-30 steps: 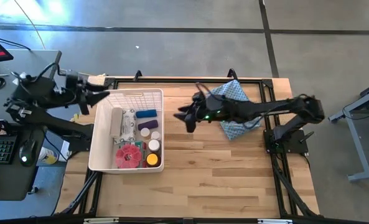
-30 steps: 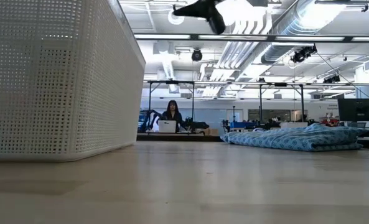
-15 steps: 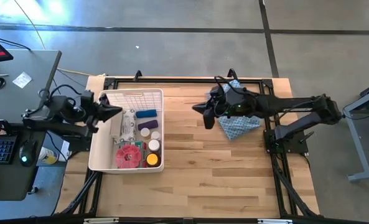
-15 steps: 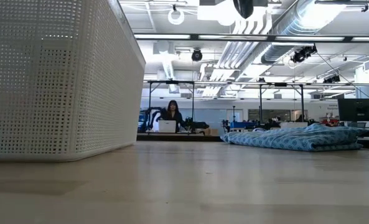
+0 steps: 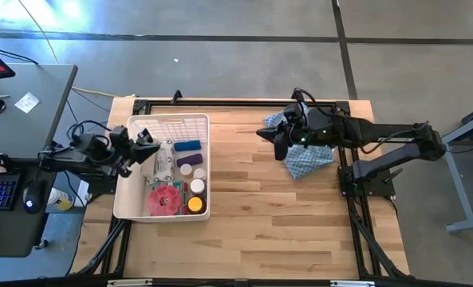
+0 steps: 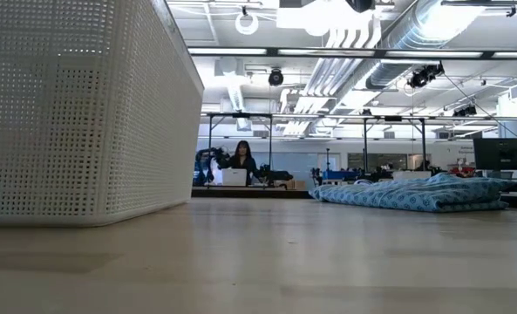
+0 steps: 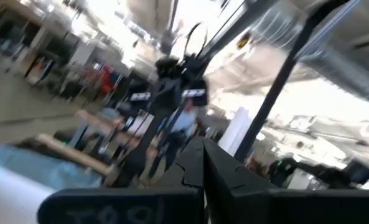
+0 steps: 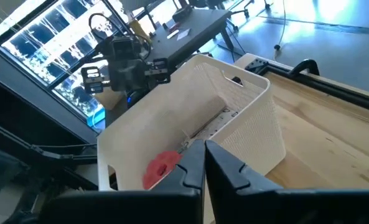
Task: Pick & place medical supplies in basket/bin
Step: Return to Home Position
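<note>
Left claw closed | right claw closed | wood table | person behind

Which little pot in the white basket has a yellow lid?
The amber bottle, in the basket's corner beside the red disc; the jars next to it have white caps.

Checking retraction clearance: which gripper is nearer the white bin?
Left. The left gripper is over the white bin's left rim; the right gripper sits apart, by the blue cloth.

The bin is matt perforated plastic, the table smooth wood.
</note>
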